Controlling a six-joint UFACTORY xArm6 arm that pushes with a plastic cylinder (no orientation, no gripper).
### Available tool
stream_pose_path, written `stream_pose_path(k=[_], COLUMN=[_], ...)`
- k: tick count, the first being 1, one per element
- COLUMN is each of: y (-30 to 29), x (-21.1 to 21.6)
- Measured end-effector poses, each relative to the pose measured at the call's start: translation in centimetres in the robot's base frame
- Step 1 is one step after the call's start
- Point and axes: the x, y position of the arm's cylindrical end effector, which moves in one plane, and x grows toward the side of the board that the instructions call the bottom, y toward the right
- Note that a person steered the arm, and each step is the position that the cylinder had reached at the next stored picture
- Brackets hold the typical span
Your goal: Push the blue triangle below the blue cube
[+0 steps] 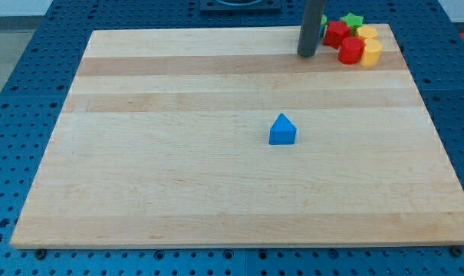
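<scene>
Our tip (307, 54), bare and touching nothing, stands at one o'clock from the blue triangle (282, 129) at mid-board, well apart. We see a blue cube only partly, behind our tip; the push seems not begun.

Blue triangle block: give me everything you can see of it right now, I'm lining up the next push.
The blue triangle is a small solid block, bright blue, matte like painted wood or plastic, with a peaked top over a squarish base. It sits flat and upright on the pale wooden board, slightly right of the view's centre. Nothing touches it. My tip rests well above it toward the view's top, beside a cluster of red, yellow and green blocks. A blue cube partly shows behind my tip.
</scene>
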Motion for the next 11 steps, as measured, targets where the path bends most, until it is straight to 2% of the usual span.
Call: stream_pose_path(k=[1, 2, 3, 4, 5, 6, 7, 8, 10, 11], y=[-4.8, -13.7, -16.0, -11.0, -2.6, 1.7, 1.8, 5.9, 1.1, 0.9], x=[6.9, 10.8, 16.2, 19.3, 17.0, 14.2, 18.6, 18.7, 6.7, 6.8])
